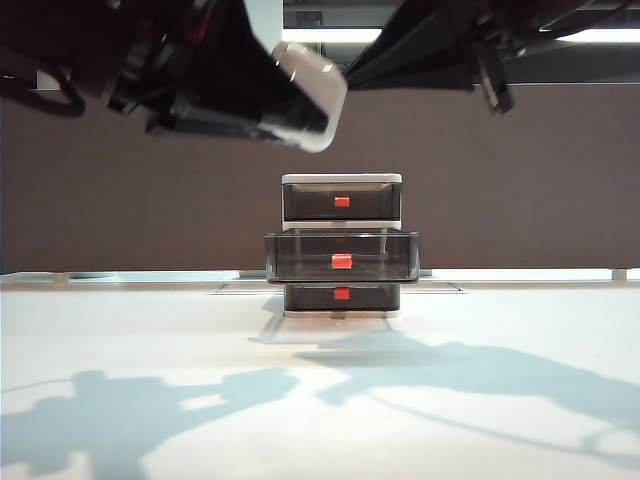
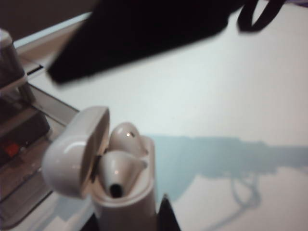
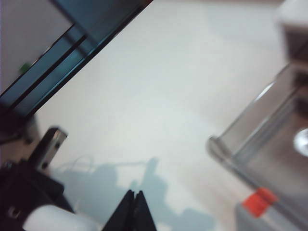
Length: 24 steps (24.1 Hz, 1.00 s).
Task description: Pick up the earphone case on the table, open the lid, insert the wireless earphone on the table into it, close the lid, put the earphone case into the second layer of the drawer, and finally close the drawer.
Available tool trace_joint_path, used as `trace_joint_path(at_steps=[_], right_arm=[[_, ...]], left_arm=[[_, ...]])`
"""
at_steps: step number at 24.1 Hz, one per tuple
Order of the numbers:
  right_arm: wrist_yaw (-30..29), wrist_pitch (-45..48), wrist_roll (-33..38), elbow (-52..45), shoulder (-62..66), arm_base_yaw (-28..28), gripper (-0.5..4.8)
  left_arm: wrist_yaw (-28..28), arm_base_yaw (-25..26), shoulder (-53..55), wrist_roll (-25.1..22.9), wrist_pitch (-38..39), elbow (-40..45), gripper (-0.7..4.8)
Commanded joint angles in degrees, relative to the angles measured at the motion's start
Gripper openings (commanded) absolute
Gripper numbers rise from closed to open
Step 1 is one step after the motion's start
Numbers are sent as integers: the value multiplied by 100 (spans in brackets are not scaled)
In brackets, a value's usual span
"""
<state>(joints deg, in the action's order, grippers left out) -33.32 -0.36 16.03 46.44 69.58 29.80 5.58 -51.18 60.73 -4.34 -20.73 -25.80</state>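
A dark brown wall (image 1: 520,180) fills the background behind the desk, a bright ceiling light strip (image 1: 330,36) glows above it, a pale ledge (image 1: 520,274) runs along its foot, and arm-shaped shadows (image 1: 180,410) fall across the near white surface.

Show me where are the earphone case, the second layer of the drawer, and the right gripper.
earphone case (image 2: 126,195): left wrist view, on its white body.
second layer of the drawer (image 1: 342,261): exterior view, on its red-orange tab.
right gripper (image 3: 134,210): right wrist view, between its shut fingertips.
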Motion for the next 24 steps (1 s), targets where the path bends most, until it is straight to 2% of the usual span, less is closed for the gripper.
trace_joint_path(at_steps=[1, 5, 9, 12, 13, 14, 16, 17, 21, 24], right_arm=[[-597, 103, 0, 15, 177, 2, -1], [-761, 118, -4, 15, 245, 2, -1], [-1204, 299, -2, 17, 240, 2, -1], [-1110, 332, -7, 15, 236, 2, -1], [-951, 332, -7, 15, 234, 0, -1], [-518, 275, -7, 15, 208, 0, -1], [511, 20, -212, 15, 79, 2, -1], [772, -70, -267, 17, 26, 7, -1], [1401, -315, -442, 15, -223, 7, -1], [1661, -417, -726, 15, -400, 11, -1]], left_arm=[[0, -61, -20, -33, -299, -22, 13], [-2, -61, -20, -13, -297, -22, 13], [-2, -61, -17, -13, -297, -22, 13], [-2, -61, -15, 31, -295, -22, 13], [-2, -61, -15, 31, -295, -22, 13], [0, -61, -15, 46, -299, -22, 13], [-2, 55, -15, 431, -365, -31, 13], [-2, 129, -15, 516, -387, -35, 13], [-2, 553, -11, 831, -321, -153, 13], [-2, 876, 63, 999, -256, -345, 13]])
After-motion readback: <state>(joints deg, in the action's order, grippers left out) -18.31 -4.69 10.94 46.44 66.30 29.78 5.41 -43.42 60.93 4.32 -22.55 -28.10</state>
